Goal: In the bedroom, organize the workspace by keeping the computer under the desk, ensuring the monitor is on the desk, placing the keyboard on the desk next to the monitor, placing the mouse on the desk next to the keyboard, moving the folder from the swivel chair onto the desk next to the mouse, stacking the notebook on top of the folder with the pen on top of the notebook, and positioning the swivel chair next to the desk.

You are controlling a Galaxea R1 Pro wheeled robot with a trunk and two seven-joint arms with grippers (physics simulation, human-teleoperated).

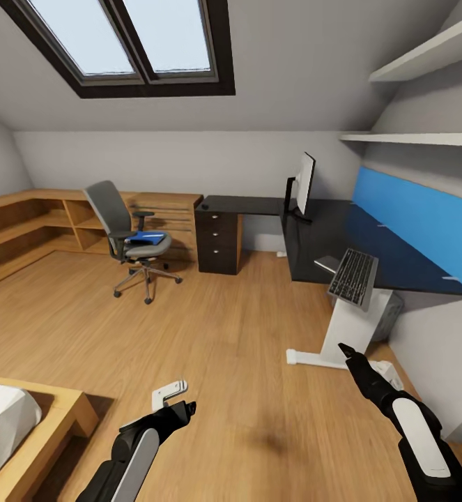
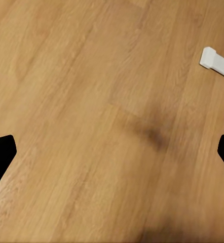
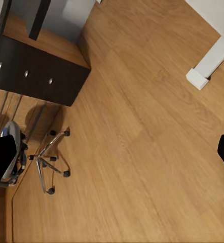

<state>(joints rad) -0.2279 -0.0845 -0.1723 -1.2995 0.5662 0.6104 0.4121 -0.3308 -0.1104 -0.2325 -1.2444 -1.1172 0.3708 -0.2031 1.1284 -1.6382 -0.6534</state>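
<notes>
Both arms reach forward low in the frame, left gripper (image 1: 169, 399) and right gripper (image 1: 349, 352) jaws wide and empty (above bare wooden floor (image 1: 224, 348)), keyboard (image 1: 354, 278) overhanging the tabletop (image 1: 398, 258) at right.

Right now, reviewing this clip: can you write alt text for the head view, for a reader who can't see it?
An attic bedroom with a wood floor: a black desk at right carries a monitor and a keyboard overhanging its front edge. Across the room, a grey swivel chair holds a blue folder on its seat. The left gripper and right gripper hang low over the floor.
</notes>
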